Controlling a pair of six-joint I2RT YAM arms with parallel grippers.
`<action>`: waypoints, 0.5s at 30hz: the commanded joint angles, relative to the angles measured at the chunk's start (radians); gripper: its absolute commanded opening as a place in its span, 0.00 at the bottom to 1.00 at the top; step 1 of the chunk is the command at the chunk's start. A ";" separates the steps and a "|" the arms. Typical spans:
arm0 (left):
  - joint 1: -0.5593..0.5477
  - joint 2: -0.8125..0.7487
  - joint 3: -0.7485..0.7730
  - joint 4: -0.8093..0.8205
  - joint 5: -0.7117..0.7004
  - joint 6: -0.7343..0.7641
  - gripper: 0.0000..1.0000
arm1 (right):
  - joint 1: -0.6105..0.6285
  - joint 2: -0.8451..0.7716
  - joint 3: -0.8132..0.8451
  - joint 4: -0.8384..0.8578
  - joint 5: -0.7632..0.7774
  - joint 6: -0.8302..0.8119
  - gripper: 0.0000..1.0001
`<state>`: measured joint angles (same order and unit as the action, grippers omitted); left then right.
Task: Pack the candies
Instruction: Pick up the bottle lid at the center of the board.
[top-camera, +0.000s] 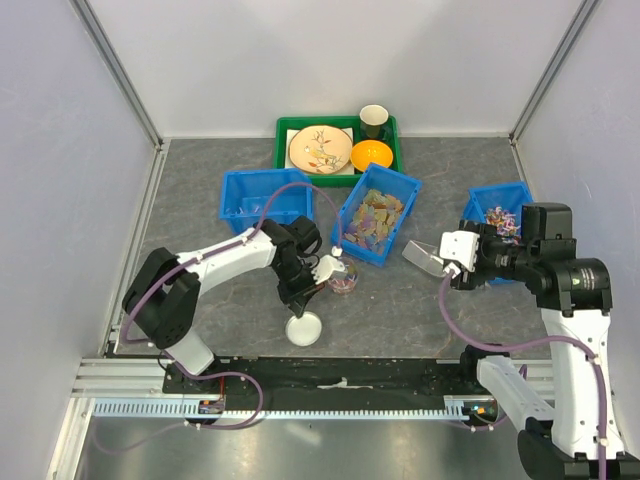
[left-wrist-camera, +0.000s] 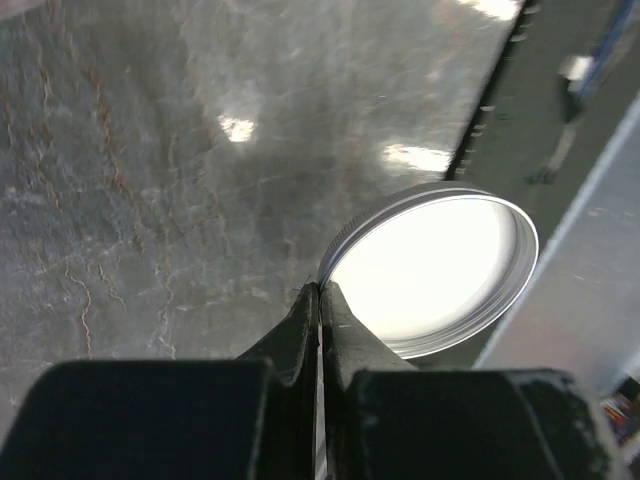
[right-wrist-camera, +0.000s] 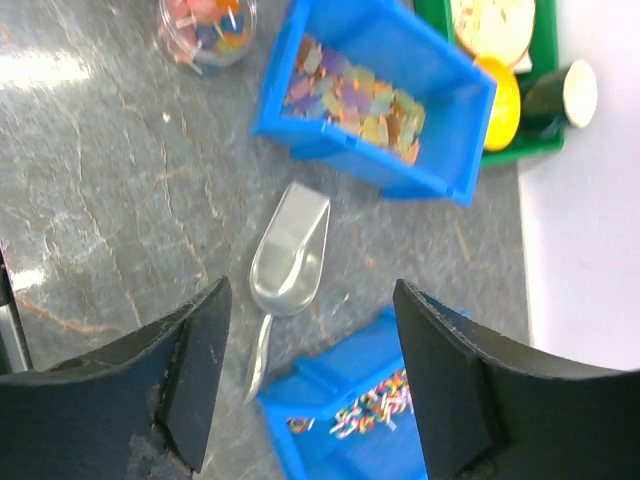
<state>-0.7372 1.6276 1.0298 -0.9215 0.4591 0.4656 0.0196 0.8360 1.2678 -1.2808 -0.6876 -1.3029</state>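
Candies (right-wrist-camera: 365, 410): small, light, loose wrapped sweets, heaped in the right-hand blue bin (right-wrist-camera: 330, 380); judged slippery, better scooped than pinched. More were held in the jar (right-wrist-camera: 205, 30). Scoop (right-wrist-camera: 288, 262): laid released on the table beside that bin. Right gripper (right-wrist-camera: 310, 380): spread wide, empty. Left gripper (left-wrist-camera: 320, 300): clenched, apparently on the lid (left-wrist-camera: 430, 270) rim.

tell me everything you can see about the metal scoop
The metal scoop is a small, dull silver, shiny scoop with a rounded open bowl and a thin handle. It lies flat and empty on the grey table, bowl mouth pointing toward the middle blue bin, handle toward the right blue bin. The open right gripper hangs above it without touching; in the top view it lies just left of that gripper.
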 joint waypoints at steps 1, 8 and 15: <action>-0.002 -0.012 0.134 -0.164 0.162 0.076 0.02 | 0.014 0.049 0.073 -0.022 -0.118 -0.062 0.75; 0.012 0.009 0.349 -0.356 0.295 0.140 0.02 | 0.305 0.101 -0.043 0.300 0.190 0.259 0.76; 0.065 0.146 0.598 -0.539 0.423 0.199 0.02 | 0.823 0.190 -0.032 0.457 0.531 0.427 0.73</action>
<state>-0.7097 1.7020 1.5143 -1.2881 0.7486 0.5823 0.6743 1.0023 1.2152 -0.9527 -0.3561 -0.9932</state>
